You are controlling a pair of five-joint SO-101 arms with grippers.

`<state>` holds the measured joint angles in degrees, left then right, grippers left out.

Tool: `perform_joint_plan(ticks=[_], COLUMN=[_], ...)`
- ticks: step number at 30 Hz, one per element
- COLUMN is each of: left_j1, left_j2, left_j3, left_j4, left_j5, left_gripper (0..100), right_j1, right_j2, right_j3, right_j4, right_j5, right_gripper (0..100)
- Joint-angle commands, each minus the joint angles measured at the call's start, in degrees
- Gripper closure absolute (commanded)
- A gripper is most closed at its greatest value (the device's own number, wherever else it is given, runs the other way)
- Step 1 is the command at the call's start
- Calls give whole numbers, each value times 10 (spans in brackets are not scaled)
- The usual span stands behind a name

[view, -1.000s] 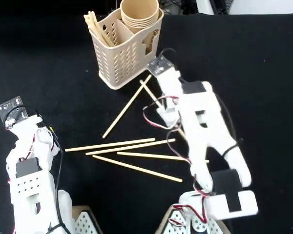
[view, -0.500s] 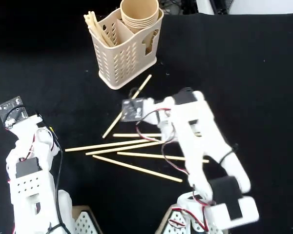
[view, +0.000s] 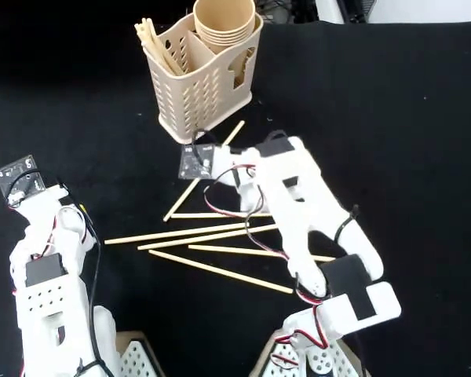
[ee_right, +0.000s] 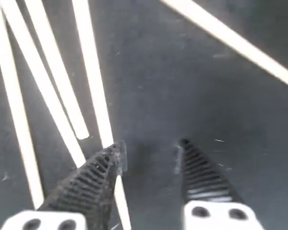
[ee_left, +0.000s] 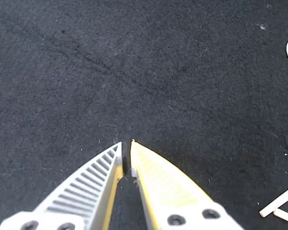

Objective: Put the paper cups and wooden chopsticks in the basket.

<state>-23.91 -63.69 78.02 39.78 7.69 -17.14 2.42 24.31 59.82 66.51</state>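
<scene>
High view: 6 chopsticks lie loose on the table, while 1 basket holds 1 stack of cups and more sticks. The right gripper hangs spread over the loose ones. The left gripper is pressed together over bare table.

Robotics lab: arms, black-clothed table

Black-clothed table, slotted basket standing, perhaps six loose chopsticks scattered.
</scene>
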Motion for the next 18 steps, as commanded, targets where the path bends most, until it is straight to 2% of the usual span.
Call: perform_joint_plan(ticks=[1, 2, 5, 14, 18], left_j1=[-4, -4, -4, -4, -4], left_j2=[-4, -4, -4, -4, -4], left_j3=[-26, -26, -26, -26, -26], left_j4=[-12, -12, -11, -11, -10], left_j5=[4, 4, 4, 4, 3], left_gripper=[945, 945, 945, 945, 945], right_j1=[-9, -9, -18, -74, -85], right_j2=[-13, -3, 39, 87, 92], right_j3=[-42, -41, -32, -18, -16], right_j4=[-93, -134, -235, -375, -411], right_j5=[-116, -162, -260, -391, -404], right_gripper=[956, 993, 988, 985, 985])
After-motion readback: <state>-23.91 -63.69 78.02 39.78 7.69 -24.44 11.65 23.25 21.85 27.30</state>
